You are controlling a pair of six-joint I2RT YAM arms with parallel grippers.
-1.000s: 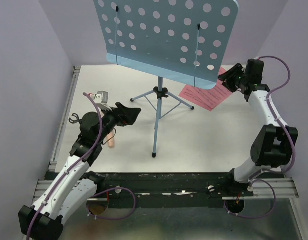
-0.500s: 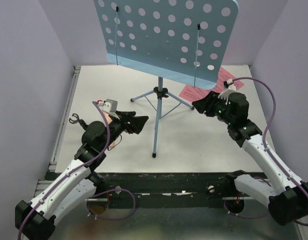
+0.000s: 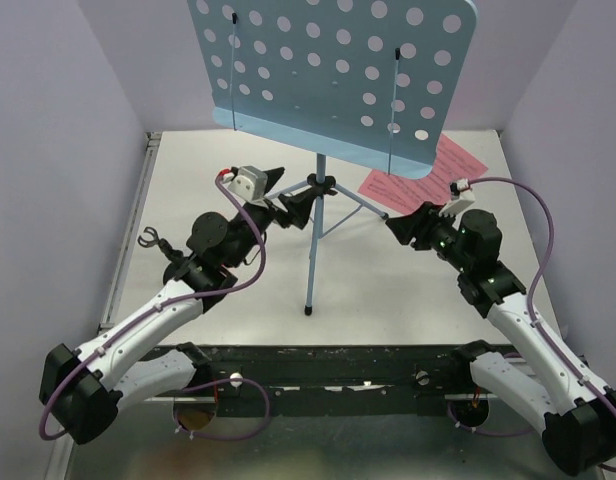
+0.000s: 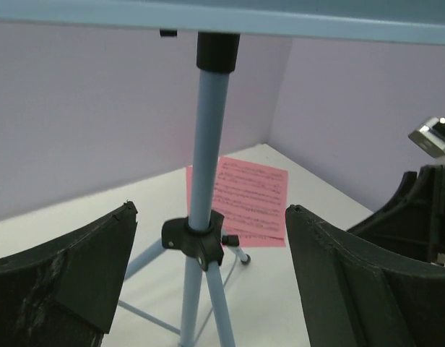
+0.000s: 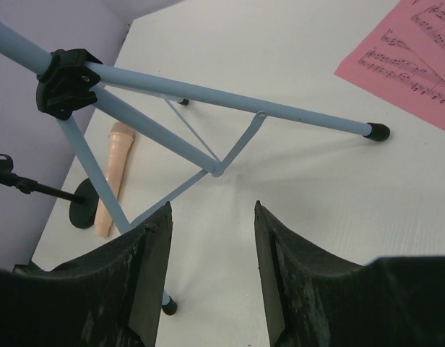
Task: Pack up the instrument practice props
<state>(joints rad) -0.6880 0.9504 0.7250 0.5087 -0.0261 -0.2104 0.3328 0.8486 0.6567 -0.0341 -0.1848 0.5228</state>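
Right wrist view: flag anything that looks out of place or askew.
The toy microphone lies flat on the table beside the round base of the mic stand, not mounted in it. Otherwise nothing stands out: the music stand is on its legs and the pink pages lie flat.

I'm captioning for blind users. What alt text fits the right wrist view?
The right gripper, jaws open, points at the tripod legs of the light-blue music stand. Beyond them on the white table lies a beige-pink toy microphone beside the round base of a black mic stand; pink sheet music sits at upper right.
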